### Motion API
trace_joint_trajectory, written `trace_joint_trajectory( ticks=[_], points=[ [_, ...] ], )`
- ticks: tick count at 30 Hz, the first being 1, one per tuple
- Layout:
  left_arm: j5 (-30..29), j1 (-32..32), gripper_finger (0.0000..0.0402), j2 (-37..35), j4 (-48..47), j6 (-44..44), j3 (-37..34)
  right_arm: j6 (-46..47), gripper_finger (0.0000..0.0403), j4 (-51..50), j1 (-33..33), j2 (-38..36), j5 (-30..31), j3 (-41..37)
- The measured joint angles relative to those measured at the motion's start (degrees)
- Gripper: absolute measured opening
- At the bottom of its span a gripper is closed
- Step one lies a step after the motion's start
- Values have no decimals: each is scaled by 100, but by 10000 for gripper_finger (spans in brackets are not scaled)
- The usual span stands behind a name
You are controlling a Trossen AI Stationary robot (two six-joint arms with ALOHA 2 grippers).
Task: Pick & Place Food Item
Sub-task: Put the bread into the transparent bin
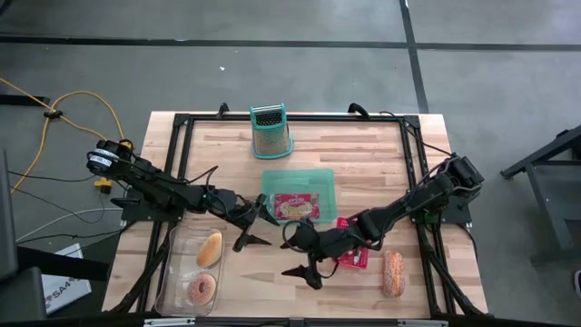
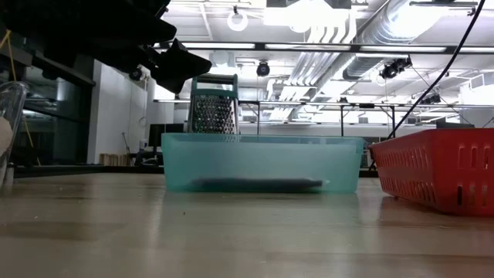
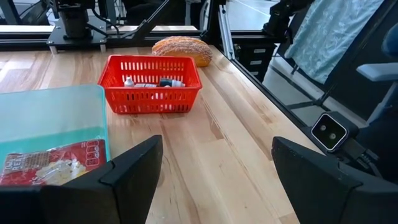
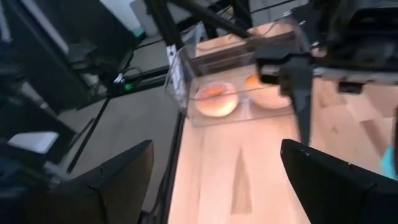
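High view is showing both arms hovering mid-counter with jaws spread, gripping nothing — the left gripper [image 1: 247, 227] and right gripper [image 1: 304, 259]. The bread loaf [image 1: 392, 272] is lying beside the red basket [image 1: 353, 257], so the reach is probably just beginning; next, the right arm would need to swing back over it.

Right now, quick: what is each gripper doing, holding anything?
Left gripper: open, empty, above the bare table beside the clear tray.
Right gripper: open, empty, near the red basket.
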Motion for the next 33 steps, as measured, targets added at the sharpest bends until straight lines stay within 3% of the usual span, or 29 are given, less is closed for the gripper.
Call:
trace_joint_trajectory(
  ticks=[5,11,33],
  points=[
    [2,0,294,0,-1,-15,0,-2,339,-90,49,-1,-326,0],
    [2,0,294,0,0,-19,0,-2,339,-604,84,0,-279,0],
    [4,0,294,-2,0,-18,0,1240,339,-3396,49,-142,-369,0]
  ],
)
